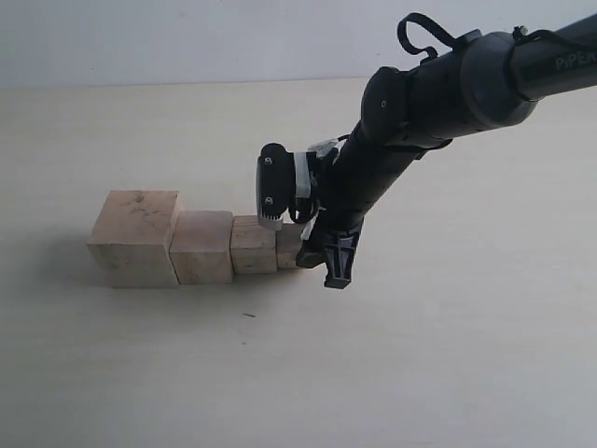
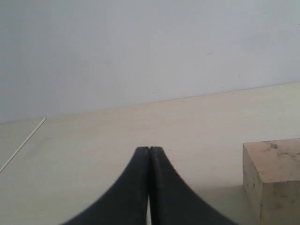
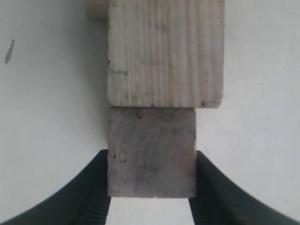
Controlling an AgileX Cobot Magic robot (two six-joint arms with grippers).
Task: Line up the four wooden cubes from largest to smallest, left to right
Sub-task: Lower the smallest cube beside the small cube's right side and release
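The four wooden cubes (image 1: pixel 201 245) stand in one straight row on the counter (image 1: pixel 448 355), left of its middle and roughly parallel to its far edge. From the left end they are the largest cube (image 1: pixel 135 238), the second cube (image 1: pixel 202 246), the third cube (image 1: pixel 253 245) and the smallest cube (image 1: pixel 288 246). Each touches its neighbour. Their front faces do not line up flush, and the largest juts forward.

A broad stretch of bare counter lies between the row and the far edge, where the pale wall (image 1: pixel 187 37) begins. More bare counter runs toward the right side, crossed only by the black arm (image 1: pixel 420 93) reaching in from the upper right. A narrower strip lies left of the largest cube. In front of the row, the surface carries one small dark mark (image 1: pixel 248 315).

Two tools show in all, one of them in the exterior view. The right tool (image 1: pixel 312 252) is at the right end of the row. In the right wrist view its two fingers (image 3: pixel 96 201) press the opposite sides of the smallest cube, which it is grasping, with the third cube butted against the far face. The left tool (image 2: pixel 149 154) is clenched, fingertips meeting with nothing between them. It is held well above the counter with one cube (image 2: pixel 274 178) just beside it and apart from it. Which of the four that is, I cannot tell.
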